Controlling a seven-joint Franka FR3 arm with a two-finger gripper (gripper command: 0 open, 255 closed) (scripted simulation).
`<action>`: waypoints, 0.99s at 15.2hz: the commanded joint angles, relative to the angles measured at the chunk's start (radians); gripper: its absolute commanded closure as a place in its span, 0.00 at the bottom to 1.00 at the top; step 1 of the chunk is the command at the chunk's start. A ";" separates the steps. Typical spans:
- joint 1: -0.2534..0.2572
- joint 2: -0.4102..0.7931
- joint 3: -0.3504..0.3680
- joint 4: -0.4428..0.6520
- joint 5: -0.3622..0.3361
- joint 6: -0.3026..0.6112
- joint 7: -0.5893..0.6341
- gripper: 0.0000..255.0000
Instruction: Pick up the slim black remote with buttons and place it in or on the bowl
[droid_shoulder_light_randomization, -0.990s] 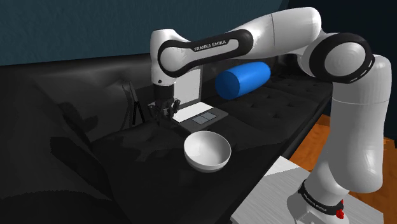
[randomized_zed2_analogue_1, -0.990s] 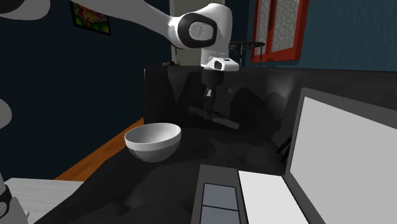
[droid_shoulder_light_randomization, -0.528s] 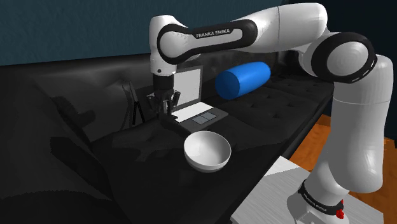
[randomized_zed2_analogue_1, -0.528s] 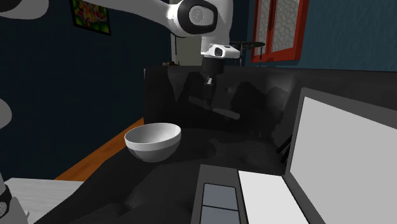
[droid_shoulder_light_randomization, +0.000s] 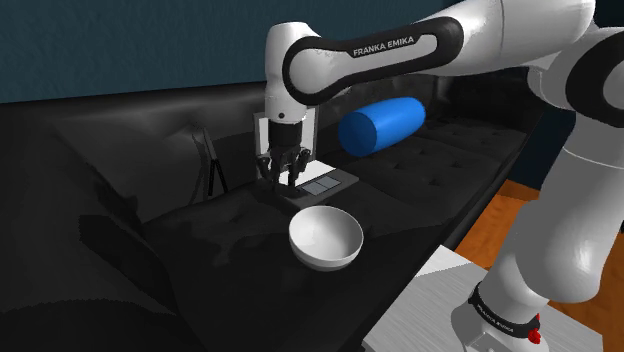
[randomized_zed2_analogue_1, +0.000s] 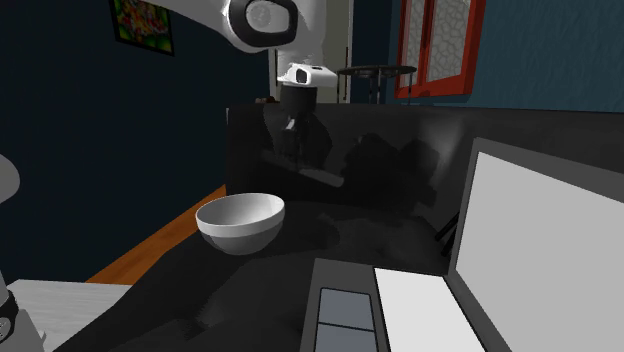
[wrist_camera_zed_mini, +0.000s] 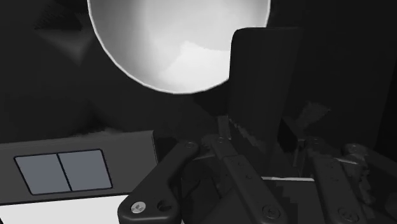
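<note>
1. Stand (droid_shoulder_light_randomization: 470, 325) sits nearest in the shoulder view, and the white arm arches up and over the seat from it.
2. Next out is the white bowl (droid_shoulder_light_randomization: 325, 240), upright on the black sofa (droid_shoulder_light_randomization: 180, 240). Nothing lies in it, so the placing is not done.
3. Just beyond the bowl hangs the end effector (droid_shoulder_light_randomization: 283, 178), pointing down, clear of the seat, and it has a load. In the wrist view the slim black remote (wrist_camera_zed_mini: 264, 76) is pinched between the two black fingers, and its free end juts out past them toward the bowl. The remote is too dark for its buttons to be made out.
4. The pick looks complete, with the remote off the sofa and riding in the grip. It appears short of the target, though. In the wrist view its far end only overlaps the bowl's rim, and the shoulder view puts the hand behind the bowl rather than over its middle.
5. Behind the hand is an open grey laptop (droid_shoulder_light_randomization: 325, 184), with its trackpad end close below the fingers.
6. Farther back a blue cushion (droid_shoulder_light_randomization: 382, 124) lies on the sofa, well apart from the action.
7. What seems left is to carry the remote across until it is over the bowl, lower it, let go and pull clear. A long slab in a round bowl will likely end up leaning on the rim.
</note>
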 joint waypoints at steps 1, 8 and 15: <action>-0.007 -0.088 -0.003 -0.106 0.027 0.019 -0.019 1.00; 0.007 -0.376 -0.017 -0.410 0.111 0.040 -0.067 1.00; 0.016 -0.415 -0.015 -0.516 0.129 0.106 -0.079 1.00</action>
